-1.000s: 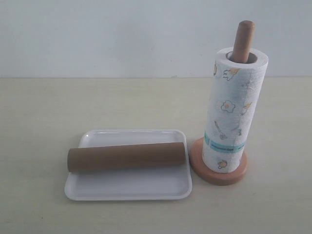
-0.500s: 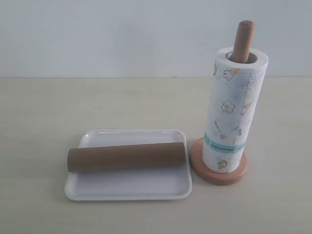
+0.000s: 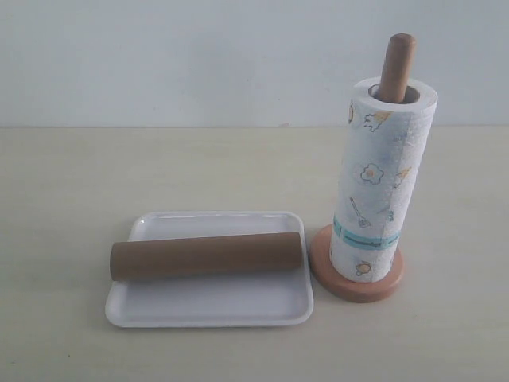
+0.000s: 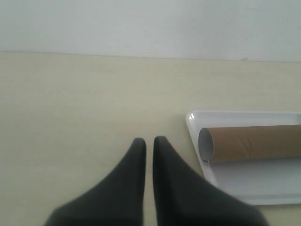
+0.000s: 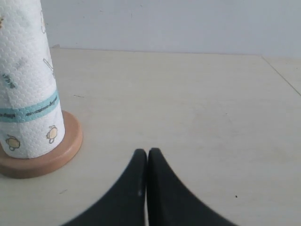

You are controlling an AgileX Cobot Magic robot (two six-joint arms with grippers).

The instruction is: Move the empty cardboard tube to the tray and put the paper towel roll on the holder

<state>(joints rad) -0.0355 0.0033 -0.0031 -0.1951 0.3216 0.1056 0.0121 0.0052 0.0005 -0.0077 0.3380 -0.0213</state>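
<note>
Exterior view: A pale tabletop (image 3: 79, 175) in front of a plain light wall. A shallow white tray (image 3: 207, 316) sits on it. The empty cardboard tube (image 3: 207, 255) lies on its side across the tray, running lengthwise from the tray's left rim to its right rim. Just beside the tray's right rim stands the holder (image 3: 355, 290), its round brown base flat on the table. The paper towel roll (image 3: 382, 175) stands upright on that base, threaded over the pole, and the pole's rounded top pokes out above the roll. No arm appears in this view.

Left wrist view: The left gripper (image 4: 149, 140) hovers over bare table, close to one short end of the tray (image 4: 254, 186) but not touching it. Its two dark fingers are drawn nearly together, with only a thin slit between them and nothing held. The tube (image 4: 254, 142) lies in the tray, its open end resting at the rim nearest the gripper.

Right wrist view: The right gripper (image 5: 147, 151) has its fingers pressed together, empty, above bare table. The roll (image 5: 26, 84) stands on the holder's base (image 5: 66, 150), well apart from the fingertips.
</note>
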